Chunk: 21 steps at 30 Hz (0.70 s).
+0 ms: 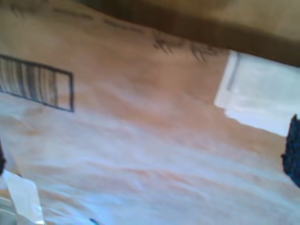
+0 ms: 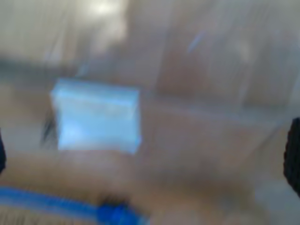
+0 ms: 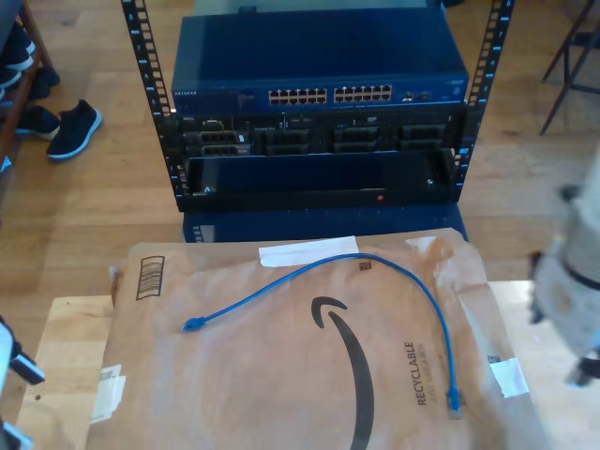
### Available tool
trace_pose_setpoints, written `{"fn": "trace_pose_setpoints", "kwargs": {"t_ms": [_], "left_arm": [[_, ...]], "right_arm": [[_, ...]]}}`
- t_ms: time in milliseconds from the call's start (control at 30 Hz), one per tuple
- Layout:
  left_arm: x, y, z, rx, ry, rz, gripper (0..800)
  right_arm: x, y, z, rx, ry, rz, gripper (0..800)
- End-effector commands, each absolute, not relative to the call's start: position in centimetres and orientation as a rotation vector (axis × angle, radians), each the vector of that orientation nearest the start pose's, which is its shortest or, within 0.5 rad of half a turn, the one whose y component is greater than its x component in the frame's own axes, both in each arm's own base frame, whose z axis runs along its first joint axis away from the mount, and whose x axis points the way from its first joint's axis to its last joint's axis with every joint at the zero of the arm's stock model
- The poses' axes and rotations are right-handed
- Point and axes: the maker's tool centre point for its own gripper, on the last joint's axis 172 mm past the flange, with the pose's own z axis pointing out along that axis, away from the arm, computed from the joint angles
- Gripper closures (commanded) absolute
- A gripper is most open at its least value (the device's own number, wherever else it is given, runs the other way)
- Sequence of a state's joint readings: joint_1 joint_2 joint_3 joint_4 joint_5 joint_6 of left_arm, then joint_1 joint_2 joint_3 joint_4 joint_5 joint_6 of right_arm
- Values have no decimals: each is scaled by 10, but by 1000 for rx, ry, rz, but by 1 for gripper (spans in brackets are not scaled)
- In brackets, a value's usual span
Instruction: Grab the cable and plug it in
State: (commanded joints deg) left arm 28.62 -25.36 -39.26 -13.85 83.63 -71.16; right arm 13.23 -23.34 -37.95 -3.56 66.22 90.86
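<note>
The thin bright blue ethernet cable (image 3: 375,267) lies in an arc on the brown paper mailer (image 3: 281,375), ungrasped. I'd descend squarely over 1 plug and pinch just behind it. Both jaws are open. Beyond stands a black equipment rack (image 3: 319,122) on wooden floor (image 3: 84,197).

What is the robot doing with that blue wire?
Nothing is holding it yet. The blue cable lies in a loose arc on a brown paper mailer on the table, with a plug at each end. Behind it stands a rack with a network switch full of ports. An arm is blurred at the exterior view's right, apart from the cable.
</note>
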Motion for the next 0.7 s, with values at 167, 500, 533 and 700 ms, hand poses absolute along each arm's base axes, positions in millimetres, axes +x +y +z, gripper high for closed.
{"fn": "trace_pose_setpoints", "kwargs": {"t_ms": [167,500,533,700], "left_arm": [[263,37,199,1861,2364,-622,0],[286,21,199,1750,2352,-623,0],[287,20,199,1743,2350,-626,0],[300,24,200,1737,2354,-638,0]], "right_arm": [[348,162,177,-2614,1952,-4,1],[439,323,160,-2555,1773,-100,6],[445,331,159,-2553,1768,-100,4],[457,360,128,-2488,1777,-20,6]]}}
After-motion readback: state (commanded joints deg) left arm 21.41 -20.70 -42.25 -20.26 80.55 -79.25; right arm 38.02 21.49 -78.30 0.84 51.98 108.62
